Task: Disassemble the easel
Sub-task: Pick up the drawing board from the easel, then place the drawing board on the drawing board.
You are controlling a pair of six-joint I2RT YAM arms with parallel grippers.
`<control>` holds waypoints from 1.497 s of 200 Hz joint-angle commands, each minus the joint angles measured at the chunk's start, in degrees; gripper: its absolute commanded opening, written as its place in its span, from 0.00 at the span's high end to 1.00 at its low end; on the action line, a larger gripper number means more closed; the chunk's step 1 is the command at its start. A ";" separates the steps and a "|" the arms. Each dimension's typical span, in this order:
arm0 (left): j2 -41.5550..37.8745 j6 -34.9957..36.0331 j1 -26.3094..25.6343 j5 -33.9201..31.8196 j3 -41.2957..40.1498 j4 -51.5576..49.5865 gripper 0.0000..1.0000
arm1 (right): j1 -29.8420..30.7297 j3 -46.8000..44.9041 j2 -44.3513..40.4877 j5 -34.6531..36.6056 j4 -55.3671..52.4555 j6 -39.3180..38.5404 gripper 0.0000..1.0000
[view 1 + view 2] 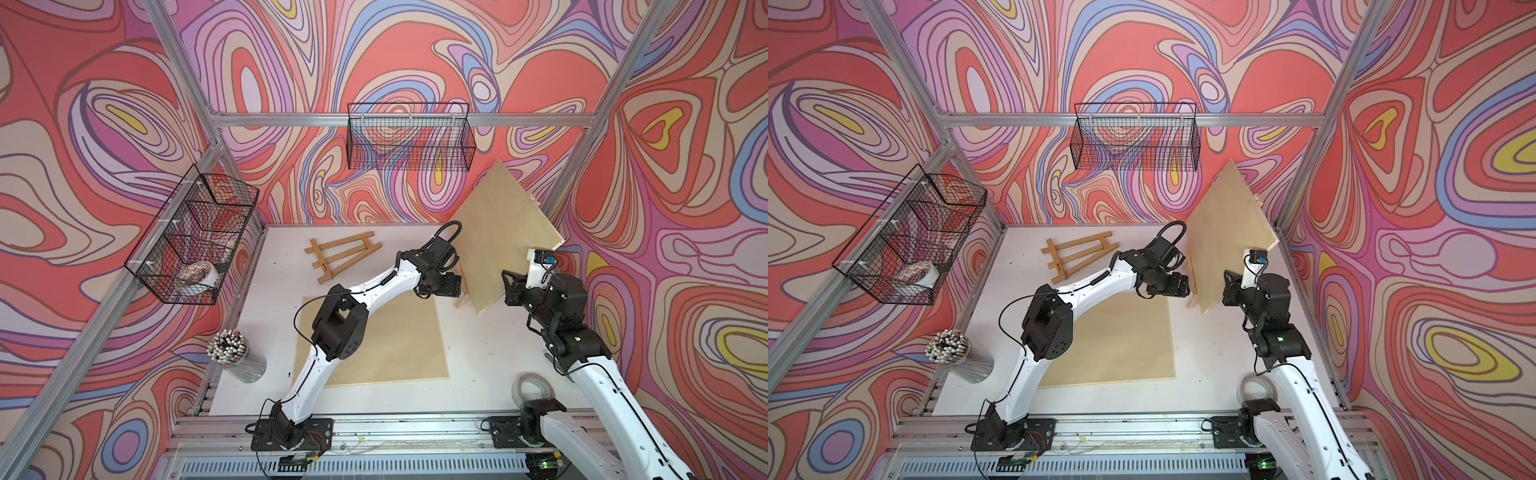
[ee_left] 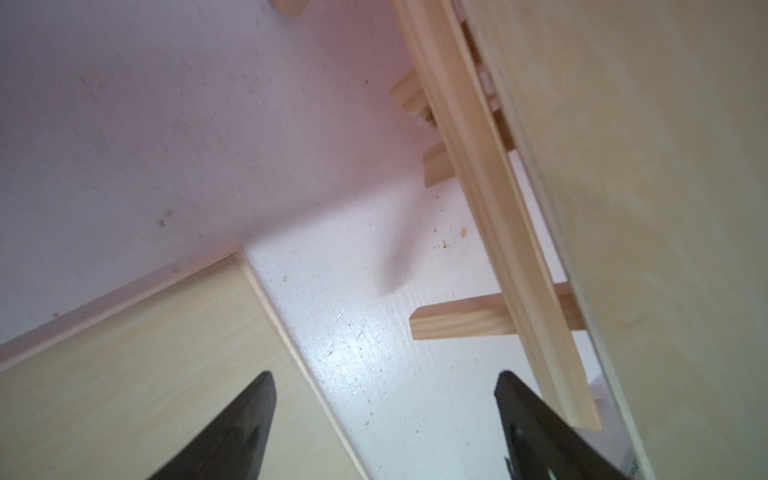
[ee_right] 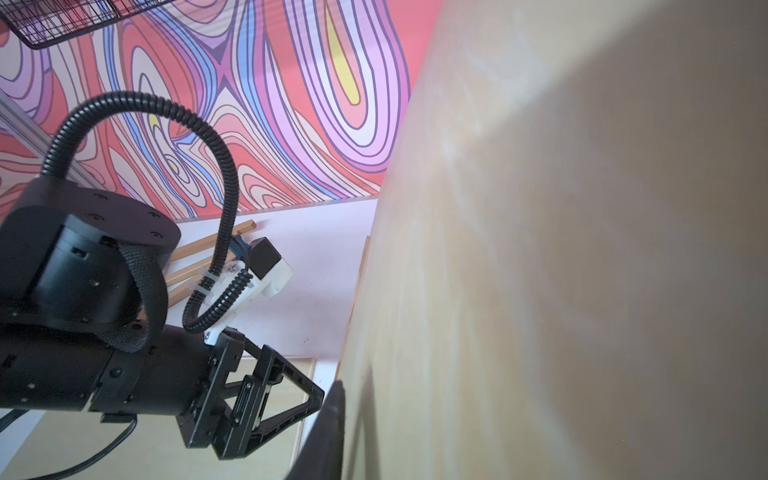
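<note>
Two easels on the worktop (image 1: 478, 353): a darker folded easel (image 1: 343, 257) flat at the back left, the left pincer (image 2: 384, 376) spread wide just beside the pale easel (image 2: 490, 216), an upright plywood board (image 1: 503, 232) propped against it, the board's edge clamped in the narrowed right pincer (image 1: 508, 283).

Pale wooden easel (image 2: 490, 199) upright, tilted plywood board (image 1: 498, 232) close against its ledge.

A pale wooden board (image 1: 503, 232) stands tilted in the far right corner of the counter (image 1: 478, 365). A pale easel leg (image 1: 460, 302) shows at its lower left edge. The jaws of the left arm (image 1: 374, 286) are just beside that leg. The jaws of the right arm (image 1: 600, 390) are at the board's lower right edge. A brown easel (image 1: 343, 255) lies flat further left.
</note>
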 commanded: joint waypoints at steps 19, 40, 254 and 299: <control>-1.67 -0.23 0.21 -0.95 0.01 0.91 0.14 | 0.29 7.73 -2.70 0.28 19.33 -3.59 1.00; -1.78 -0.08 0.30 -1.10 0.01 0.82 0.14 | 0.33 8.99 -2.72 0.39 19.85 -3.89 1.00; -21.32 -1.65 -1.40 -4.11 -13.58 -0.19 0.05 | 0.26 31.53 -8.85 0.17 -4.56 3.87 1.00; -29.15 0.53 -2.59 -7.14 -17.94 -2.45 0.05 | 0.29 38.13 -9.82 -3.85 -11.87 6.24 1.00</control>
